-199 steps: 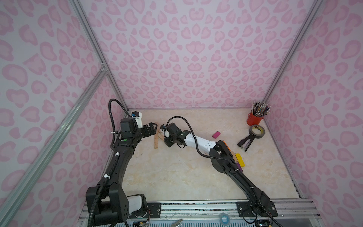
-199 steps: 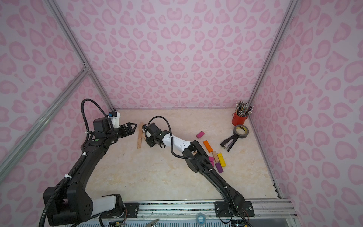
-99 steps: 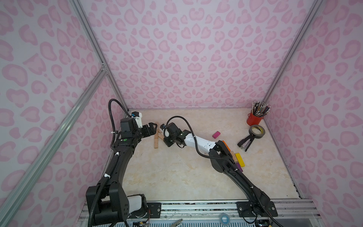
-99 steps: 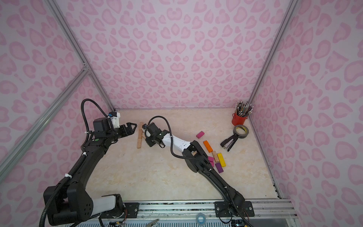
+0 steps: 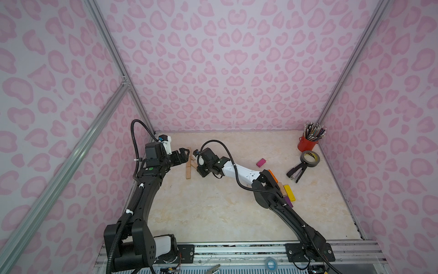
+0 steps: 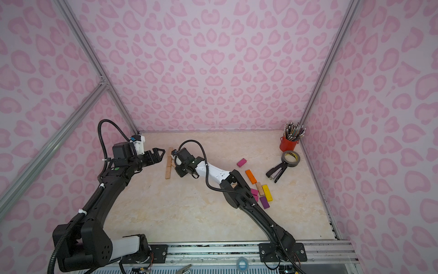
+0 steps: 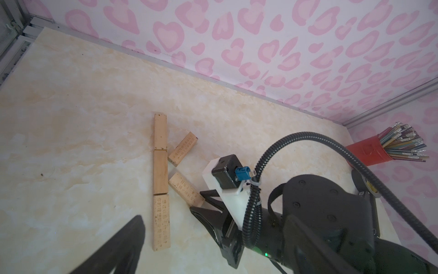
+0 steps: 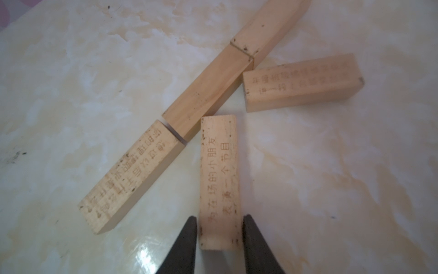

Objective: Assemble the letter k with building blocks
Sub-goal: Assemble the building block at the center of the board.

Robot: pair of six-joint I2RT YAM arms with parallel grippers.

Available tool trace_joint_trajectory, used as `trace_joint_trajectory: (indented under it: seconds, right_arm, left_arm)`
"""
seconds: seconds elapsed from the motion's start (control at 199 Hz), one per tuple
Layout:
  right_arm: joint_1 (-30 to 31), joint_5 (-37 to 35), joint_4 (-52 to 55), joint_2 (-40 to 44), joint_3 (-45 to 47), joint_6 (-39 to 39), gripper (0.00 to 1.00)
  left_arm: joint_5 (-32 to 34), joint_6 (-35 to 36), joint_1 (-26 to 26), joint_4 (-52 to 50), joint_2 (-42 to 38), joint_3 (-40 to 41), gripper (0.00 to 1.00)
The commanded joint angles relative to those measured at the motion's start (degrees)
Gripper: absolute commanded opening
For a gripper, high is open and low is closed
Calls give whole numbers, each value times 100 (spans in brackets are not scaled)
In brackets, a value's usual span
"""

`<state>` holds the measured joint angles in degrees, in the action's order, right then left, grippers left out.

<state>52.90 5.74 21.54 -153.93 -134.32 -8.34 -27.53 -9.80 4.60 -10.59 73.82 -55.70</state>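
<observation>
Three plain wooden building blocks lie end to end in a straight line (image 7: 160, 170) (image 5: 188, 163) (image 6: 169, 163). Two more plain blocks branch off its middle: an upper slanted block (image 7: 183, 148) (image 8: 301, 83) and a lower slanted block (image 7: 186, 191) (image 8: 219, 180). My right gripper (image 8: 219, 225) (image 5: 195, 163) straddles the outer end of the lower block, jaws slightly apart with a thin gap on each side. My left gripper (image 7: 165, 212) (image 6: 161, 153) hovers open and empty over the line's near end. Loose magenta (image 6: 241, 162), orange (image 6: 250, 176), yellow (image 6: 267, 192) and purple (image 6: 264, 202) blocks lie by the right arm.
A red cup of pencils (image 5: 308, 143) stands in the back right corner, with a grey tape roll (image 5: 310, 157) and a black stapler (image 5: 296, 170) just in front of it. Patterned walls close in the table on three sides.
My right gripper's jaws have parted a little around the lower slanted block. Both arms stay where they were.
</observation>
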Motion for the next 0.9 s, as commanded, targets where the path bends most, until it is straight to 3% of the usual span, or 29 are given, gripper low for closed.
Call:
trace_joint_trajectory:
  seconds: [0.0,0.291,0.457,0.543,0.703,0.829,0.854,0.899]
  right_arm:
    - [7,41,369,-78,18,-36,37]
    - [-8,-26,307,666,529,-105,56]
    - [-153,-115,-473,1940,2196,-250,65]
    - [-317,-275,-1013,2755,3271,-368,74]
    - [-825,-381,-1499,4245,5135,-527,89]
    - [-1326,-297,-1355,5124,6195,-517,100]
    - [-1422,-278,-1238,5244,6324,-465,93]
    - [-1572,-258,-945,5424,6477,-302,91]
  left_arm:
    - [-60,36,10,105,18,-11,94]
    - [-96,61,40,134,16,22,94]
    - [-426,248,4,258,-13,54,94]
    - [-419,401,-165,331,-116,82,94]
    - [-227,1127,-1063,457,-352,137,93]
    - [69,2567,-2288,315,-526,207,95]
    - [167,2788,-2558,312,-563,246,95]
    - [208,3178,-2965,295,-617,328,96]
